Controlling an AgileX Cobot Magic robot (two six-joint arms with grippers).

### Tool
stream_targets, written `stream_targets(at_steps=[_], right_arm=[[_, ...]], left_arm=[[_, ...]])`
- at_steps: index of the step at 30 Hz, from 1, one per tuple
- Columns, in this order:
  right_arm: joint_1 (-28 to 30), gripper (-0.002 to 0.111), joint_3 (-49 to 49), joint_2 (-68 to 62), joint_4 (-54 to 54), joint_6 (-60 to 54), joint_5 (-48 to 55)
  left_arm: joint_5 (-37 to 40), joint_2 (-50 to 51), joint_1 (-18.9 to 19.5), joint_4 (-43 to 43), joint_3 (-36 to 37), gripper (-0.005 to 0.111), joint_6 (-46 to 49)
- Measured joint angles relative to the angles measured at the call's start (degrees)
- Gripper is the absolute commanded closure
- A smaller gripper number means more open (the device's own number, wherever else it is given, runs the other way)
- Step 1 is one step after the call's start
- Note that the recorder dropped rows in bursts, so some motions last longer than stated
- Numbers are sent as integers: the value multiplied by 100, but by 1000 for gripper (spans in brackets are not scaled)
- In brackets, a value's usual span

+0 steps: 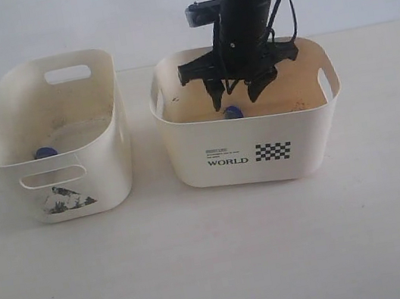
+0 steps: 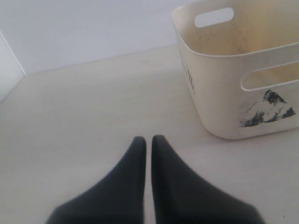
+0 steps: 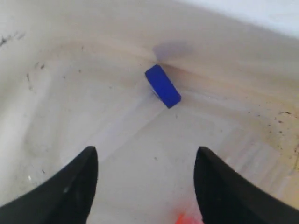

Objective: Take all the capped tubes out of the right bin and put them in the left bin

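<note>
My right gripper [image 1: 239, 97] hangs open inside the right bin [image 1: 261, 147], the cream one with "WORLD" and a checkered patch. Nothing sits between its fingers [image 3: 79, 182]. A blue-capped tube [image 3: 162, 86] lies on the bin floor just ahead of the tips, and its cap [image 1: 232, 112] shows below the gripper. An orange-red cap [image 3: 186, 218] peeks in at the picture's edge between the fingers. The left bin [image 1: 75, 185] with the dark picture holds another blue-capped tube [image 1: 46, 152]. My left gripper [image 2: 148, 138] is shut and empty over the table, beside the left bin [image 2: 219, 93].
The two bins stand side by side on a pale table [image 1: 219, 261] with a narrow gap between them. A white wall [image 1: 124, 16] runs behind. The right arm [image 1: 245, 4] reaches down from the upper right over the right bin.
</note>
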State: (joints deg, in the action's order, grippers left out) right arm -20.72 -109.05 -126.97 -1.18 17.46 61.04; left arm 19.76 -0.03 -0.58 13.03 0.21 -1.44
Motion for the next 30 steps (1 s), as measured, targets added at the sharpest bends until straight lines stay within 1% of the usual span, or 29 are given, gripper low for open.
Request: stream_targets(at_steps=[2, 3, 8, 10, 17, 25, 30], right_arm=[[0, 51, 0, 0, -125, 377, -152], [0, 48, 0, 0, -230, 516, -218], [0, 28, 0, -4, -647, 921, -333], [0, 24, 0, -51, -702, 1008, -342], [0, 25, 0, -214, -726, 1136, -308], [0, 25, 0, -540, -741, 2058, -318], [0, 25, 0, -773, -840, 2212, -353]], left_arm=[[0, 0, 0, 0, 0, 102, 0], [0, 0, 0, 0, 0, 102, 0], [0, 0, 0, 0, 0, 102, 0], [0, 0, 0, 0, 0, 102, 0], [0, 0, 0, 0, 0, 102, 0], [0, 0, 0, 0, 0, 102, 0], [0, 0, 0, 0, 0, 102, 0]])
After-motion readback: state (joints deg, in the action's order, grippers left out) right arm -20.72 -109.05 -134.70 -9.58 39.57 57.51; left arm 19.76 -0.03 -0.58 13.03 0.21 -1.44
